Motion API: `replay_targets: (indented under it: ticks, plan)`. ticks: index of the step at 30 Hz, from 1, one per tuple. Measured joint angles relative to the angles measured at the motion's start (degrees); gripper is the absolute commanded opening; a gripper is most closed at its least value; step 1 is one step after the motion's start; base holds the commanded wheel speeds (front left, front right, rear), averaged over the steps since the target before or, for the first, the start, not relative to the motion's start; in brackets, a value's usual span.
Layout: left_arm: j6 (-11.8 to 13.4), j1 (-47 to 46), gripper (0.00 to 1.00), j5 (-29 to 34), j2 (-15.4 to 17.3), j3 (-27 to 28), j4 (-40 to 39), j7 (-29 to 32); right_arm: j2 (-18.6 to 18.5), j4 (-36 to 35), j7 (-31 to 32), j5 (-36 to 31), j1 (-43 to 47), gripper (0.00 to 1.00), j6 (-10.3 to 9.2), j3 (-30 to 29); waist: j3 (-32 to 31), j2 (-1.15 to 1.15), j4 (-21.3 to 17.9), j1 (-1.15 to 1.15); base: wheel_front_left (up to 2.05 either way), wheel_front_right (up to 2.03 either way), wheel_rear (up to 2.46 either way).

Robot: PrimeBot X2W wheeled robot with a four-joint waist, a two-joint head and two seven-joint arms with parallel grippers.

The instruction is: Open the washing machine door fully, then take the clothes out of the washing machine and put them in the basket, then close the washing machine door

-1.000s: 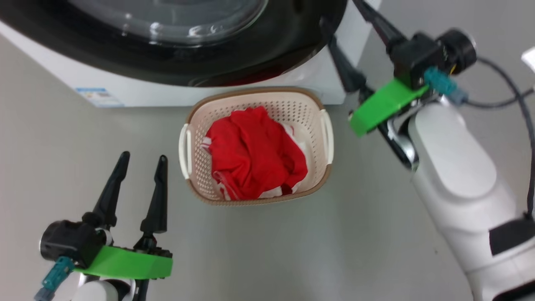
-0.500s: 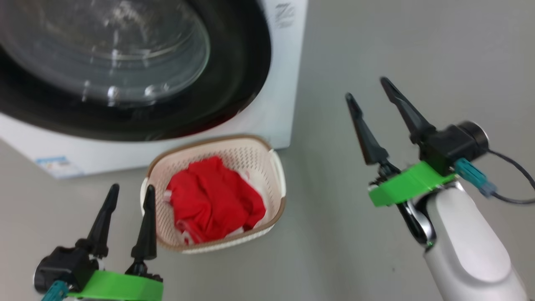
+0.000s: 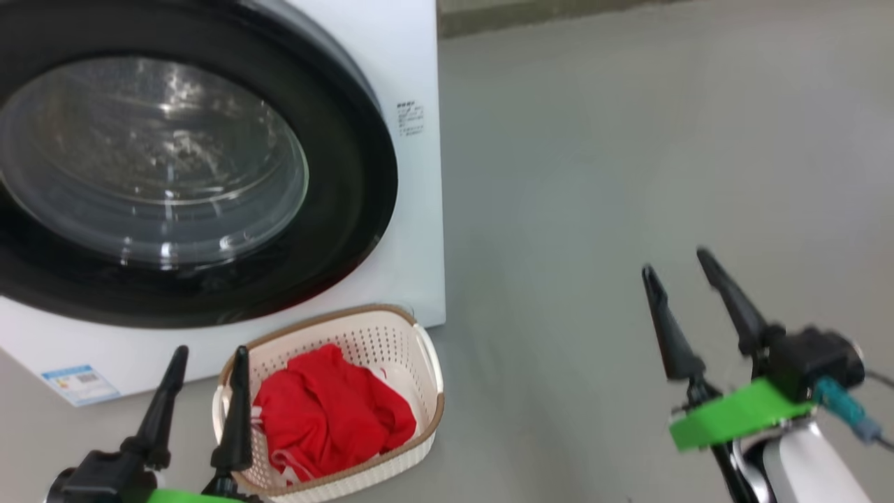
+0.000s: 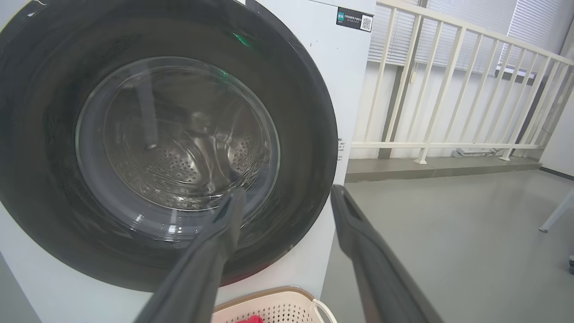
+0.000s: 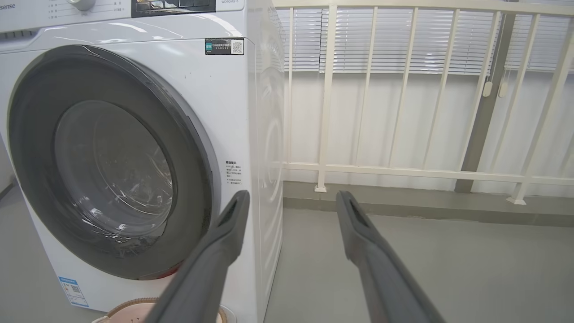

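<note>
The washing machine (image 3: 412, 70) fills the upper left of the head view. Its door (image 3: 154, 161), a black rim around bulging glass, lies flat against the white front. Through the glass, the left wrist view shows the door (image 4: 179, 134) and the steel drum behind it. The basket (image 3: 401, 318) stands on the floor just below the door with the red clothes (image 3: 328, 419) heaped inside. My left gripper (image 3: 211, 353) is open beside the basket's left end and holds nothing. My right gripper (image 3: 674, 262) is open over bare floor, far right of the machine.
Grey floor stretches to the right of the machine. In the right wrist view a cream railing (image 5: 403, 89) on a low step, with blinds behind it, runs along the back. A printed label (image 3: 77, 383) sits low on the machine's front.
The head camera has lifted and turned, so the whole picture has shifted. My right gripper has come away from the machine's right corner and now shows at the lower right, still open.
</note>
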Motion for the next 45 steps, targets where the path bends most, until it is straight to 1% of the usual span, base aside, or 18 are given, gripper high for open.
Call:
replay_targets:
  ticks: [5, 15, 22, 30, 32, 33, 34, 35, 40, 45]
  plan:
    - [0.00, 2.14, 1.00, 0.47, 0.04, 0.76, -1.04, -0.01, -1.51, -1.60, 0.00, 0.01, 4.99, 1.00, 0.00, 0.31, -1.93, 0.00, -0.60, 0.00, 0.00, 0.00, 0.00]
    - [0.00, 6.06, 1.00, 0.53, 0.29, 1.43, -2.22, 0.00, -1.52, -4.79, 0.00, -0.07, 10.53, 1.00, 0.00, -0.05, -4.08, 0.00, -0.42, 0.00, 0.00, 0.00, 0.00]
    - [0.00, 6.80, 1.00, 0.52, 1.47, 0.52, -2.03, -0.01, -1.52, -5.20, 0.00, -0.04, 11.62, 1.00, 0.00, -0.24, -4.62, 0.00, 0.46, 0.00, 0.00, 0.00, 0.00]
    - [0.00, 6.80, 1.00, 0.33, 2.01, -1.09, -1.82, 0.00, -1.47, -5.22, 0.00, -0.05, 11.62, 1.00, 0.00, -0.65, -4.86, 0.00, 0.71, 0.00, 0.00, 0.00, 0.00]
    - [0.00, 6.80, 1.00, 0.35, 2.56, -1.93, -1.81, 0.00, -1.38, -5.21, 0.00, -0.05, 11.62, 1.00, 0.00, -0.85, -4.92, 0.00, 0.65, 0.00, 0.00, 0.00, 0.00]
    - [0.00, 6.80, 1.00, 0.77, 3.46, -2.88, -2.55, 0.00, -1.27, -5.21, 0.00, -0.07, 11.62, 1.00, 0.00, -1.14, -4.92, 0.00, 0.67, 0.00, 0.00, 0.00, 0.00]
    - [-0.09, 6.80, 1.00, 2.08, 3.76, -3.02, -2.81, 0.01, -1.19, -5.01, -0.01, -0.05, 11.63, 1.00, 0.00, -1.22, -4.93, 0.00, 0.70, 0.00, 0.00, 0.00, 0.00]
    - [-0.07, 6.84, 0.00, 1.94, 3.64, -3.03, -2.18, 0.11, -1.04, -4.30, -0.01, -0.05, 11.71, 0.00, 0.00, -1.08, -4.93, 0.00, 0.70, 0.00, 0.00, 0.00, 0.00]
    - [-0.08, 7.40, 0.00, 1.90, 2.49, -3.39, 0.89, 0.51, -0.30, -1.30, 0.01, 0.00, 13.52, 0.00, 0.00, -0.27, -4.92, 0.00, 0.70, 0.00, 0.00, 0.00, 0.00]
    - [-0.08, 7.93, 0.00, -0.83, 1.96, -3.34, 1.54, 1.40, 0.03, -0.75, 0.63, 2.47, 14.08, 0.00, 0.00, -0.31, -4.84, 0.00, 0.91, 0.02, 0.00, 0.00, 0.00]
